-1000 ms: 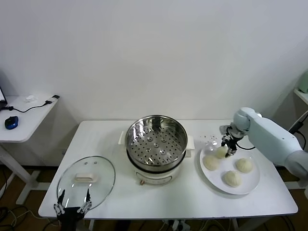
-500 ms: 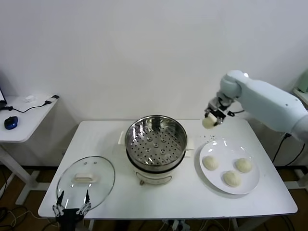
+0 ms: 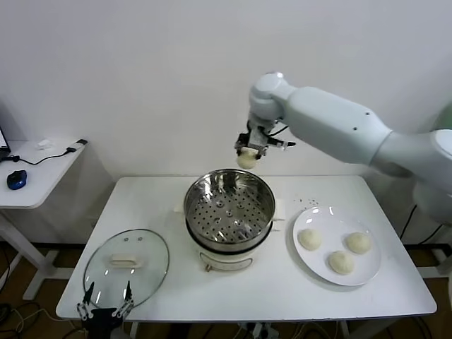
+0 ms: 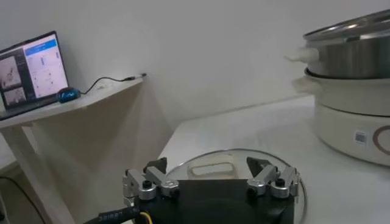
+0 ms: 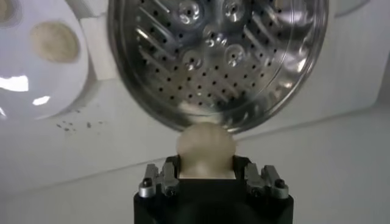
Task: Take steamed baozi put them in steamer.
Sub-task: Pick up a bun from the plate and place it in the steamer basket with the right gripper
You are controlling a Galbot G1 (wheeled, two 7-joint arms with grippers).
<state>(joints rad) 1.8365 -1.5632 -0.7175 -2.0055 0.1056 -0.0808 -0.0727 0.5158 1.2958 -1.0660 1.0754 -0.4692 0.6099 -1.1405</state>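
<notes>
the right end effector (image 3: 248, 157) is raised above the far rim of the steamer (image 3: 229, 205), its fingers clamped on one steamed baozi (image 3: 246, 160), which hangs clear of the basket and touches nothing else. in the right wrist view the same bun (image 5: 205, 147) sits between the two fingers (image 5: 157, 180), with the perforated steel floor of the steamer (image 5: 216, 55) directly beyond it and no bun inside. the steamer stands on a white cooker base (image 3: 227, 256) at the middle of the counter (image 3: 282, 293). three more steamed baozi (image 3: 309, 239) (image 3: 358, 242) (image 3: 341, 262) lie on a white plate (image 3: 369, 273) on the counter to the robot's right of the steamer, apart from one another. a round glass lid (image 3: 127, 265) rests flat on the counter to the robot's left of the cooker. the left end effector (image 3: 106, 302) is parked at the near edge of the counter just beside the lid, its fingers (image 4: 144, 184) spread wide and holding nothing. a side desk (image 3: 42, 173) with a blue mouse (image 3: 17, 179) stands further to the left.
</notes>
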